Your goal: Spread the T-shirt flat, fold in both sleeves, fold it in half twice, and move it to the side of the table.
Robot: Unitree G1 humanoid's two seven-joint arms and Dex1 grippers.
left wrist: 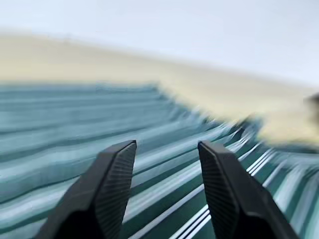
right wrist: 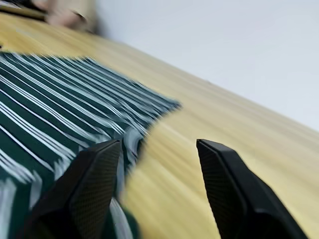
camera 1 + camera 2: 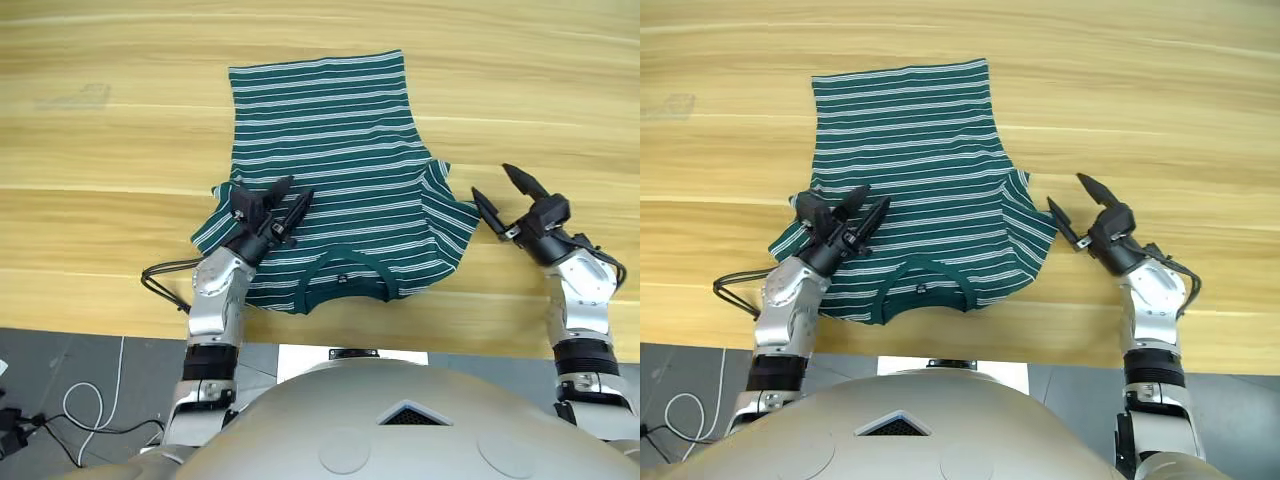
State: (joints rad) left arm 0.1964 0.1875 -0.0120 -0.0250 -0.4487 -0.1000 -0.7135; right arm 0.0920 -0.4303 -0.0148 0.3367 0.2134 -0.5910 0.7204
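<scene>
The soft, light T-shirt (image 3: 340, 150) lies on the counter (image 3: 100, 150); the edge of its right sleeve (image 3: 452, 215) seems the best hold. The left gripper (image 3: 301, 188) has its jaws narrowly apart above the shirt, and the right gripper (image 3: 490, 180) has its jaws wide beside that sleeve.

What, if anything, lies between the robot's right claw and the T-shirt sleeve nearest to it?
Nothing visible does. The open right claw sits right at the edge of the T-shirt's sleeve, over the bare wooden table, with no object between them.
</scene>
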